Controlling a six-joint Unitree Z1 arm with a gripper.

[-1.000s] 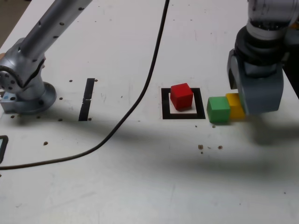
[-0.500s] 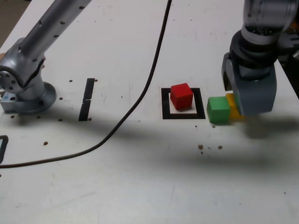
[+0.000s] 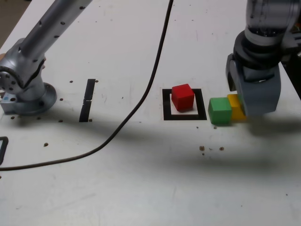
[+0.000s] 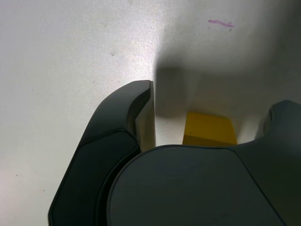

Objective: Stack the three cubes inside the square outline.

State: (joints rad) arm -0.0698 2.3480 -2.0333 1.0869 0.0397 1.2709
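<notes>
Yellow is my target: the yellow cube (image 3: 236, 107) sits on the white surface (image 3: 141, 179) touching the green cube (image 3: 219, 110), which lies just outside the square outline (image 3: 184, 104) on the exterior view's right. The red cube (image 3: 182, 97) already rests inside that outline. My claw (image 3: 244, 96) is down around the yellow cube; the wrist view shows the block (image 4: 209, 128) between the two jaws with a gap on at least one side, so I read the claw as parted and not yet gripping. To do this well I'd centre the jaws so both pads meet the yellow faces squarely, and avoid nudging the green neighbour. I'd clench fully before lifting, then rise straight up, since the two blocks touch and a sideways drag could shift the green one.
</notes>
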